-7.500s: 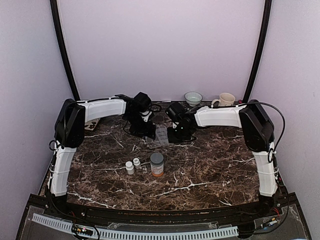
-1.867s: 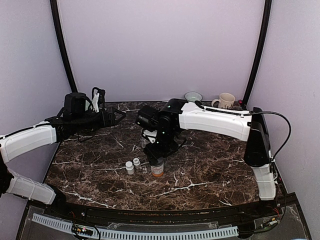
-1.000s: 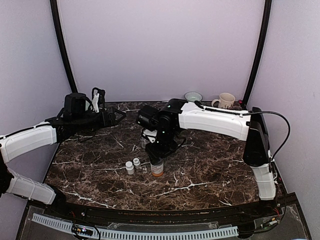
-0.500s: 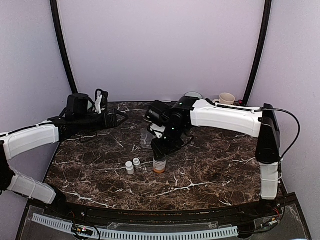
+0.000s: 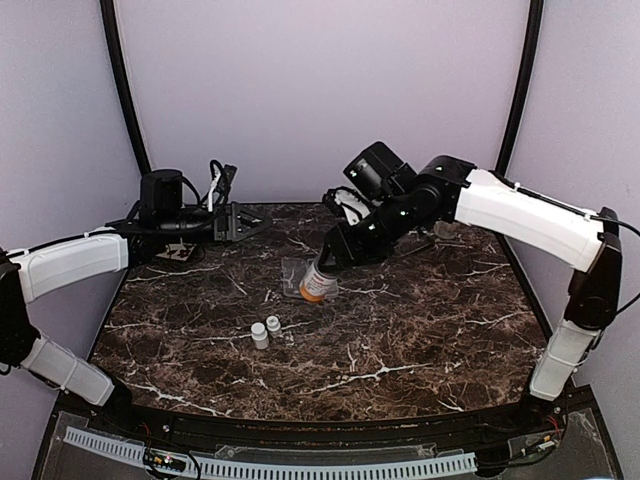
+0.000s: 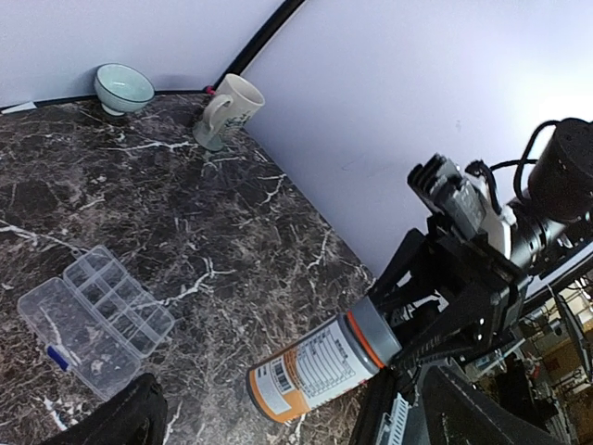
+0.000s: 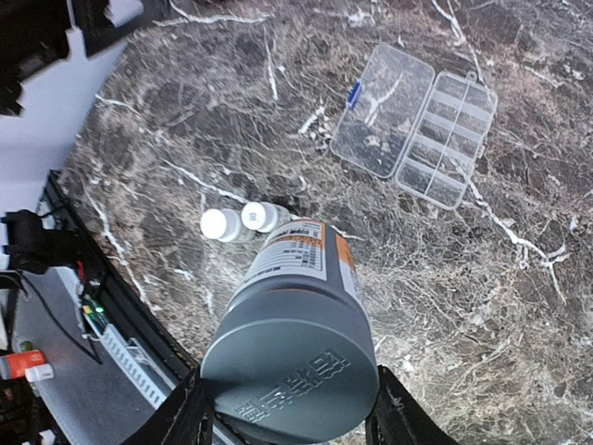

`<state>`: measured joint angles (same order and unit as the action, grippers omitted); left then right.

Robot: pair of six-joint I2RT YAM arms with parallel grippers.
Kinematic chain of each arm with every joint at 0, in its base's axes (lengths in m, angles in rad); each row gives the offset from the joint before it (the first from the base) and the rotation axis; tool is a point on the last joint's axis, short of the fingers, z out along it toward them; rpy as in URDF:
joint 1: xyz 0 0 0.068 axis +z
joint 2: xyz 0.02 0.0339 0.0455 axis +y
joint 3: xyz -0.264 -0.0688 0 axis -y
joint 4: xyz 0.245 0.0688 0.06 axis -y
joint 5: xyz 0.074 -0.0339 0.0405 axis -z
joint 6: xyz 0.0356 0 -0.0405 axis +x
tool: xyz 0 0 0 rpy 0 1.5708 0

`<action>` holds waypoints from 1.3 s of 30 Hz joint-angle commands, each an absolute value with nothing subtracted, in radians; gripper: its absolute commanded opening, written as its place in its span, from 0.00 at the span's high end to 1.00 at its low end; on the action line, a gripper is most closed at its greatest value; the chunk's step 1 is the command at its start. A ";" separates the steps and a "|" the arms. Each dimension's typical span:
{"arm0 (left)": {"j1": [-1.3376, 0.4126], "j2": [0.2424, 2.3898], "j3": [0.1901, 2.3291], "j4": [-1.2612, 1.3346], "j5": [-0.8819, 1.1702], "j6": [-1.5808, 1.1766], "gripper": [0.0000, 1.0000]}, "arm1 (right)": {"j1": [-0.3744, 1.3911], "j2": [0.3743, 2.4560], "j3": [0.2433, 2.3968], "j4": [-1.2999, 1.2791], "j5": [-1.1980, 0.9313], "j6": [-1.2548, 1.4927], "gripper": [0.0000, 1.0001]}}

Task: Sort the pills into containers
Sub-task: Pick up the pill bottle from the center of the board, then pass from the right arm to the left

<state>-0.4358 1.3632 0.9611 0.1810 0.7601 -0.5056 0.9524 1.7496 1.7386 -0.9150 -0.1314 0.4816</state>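
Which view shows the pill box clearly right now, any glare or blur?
Top external: the clear pill box nearly vanishes against the dark marble, partly hidden by the orange bottle. Left wrist: box sharp, evenly lit, no strong glare. Right wrist: box sharp too, though the bottle's grey cap fills the near foreground.

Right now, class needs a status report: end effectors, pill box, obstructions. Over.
Left end effector open, empty. Right end effector holds orange grey-capped bottle aloft, tilted. Clear plastic pill box lies open, partly hidden by the bottle in top view.
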 commanded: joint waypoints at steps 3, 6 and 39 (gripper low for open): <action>-0.433 1.367 0.978 0.287 0.932 -0.558 0.01 | 0.883 1.627 1.664 -0.758 -0.274 0.539 0.62; -0.434 1.382 0.970 0.369 0.990 -0.619 0.01 | 0.859 1.602 1.621 -0.684 -0.333 0.574 0.61; -0.479 1.537 1.012 0.671 1.317 -0.847 0.01 | 0.795 1.540 1.477 -0.236 -0.675 0.811 0.61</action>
<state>-0.4694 1.5299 0.9943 0.6323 1.2613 -0.8291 0.8024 1.5410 1.4799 -0.3576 -0.6262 0.7795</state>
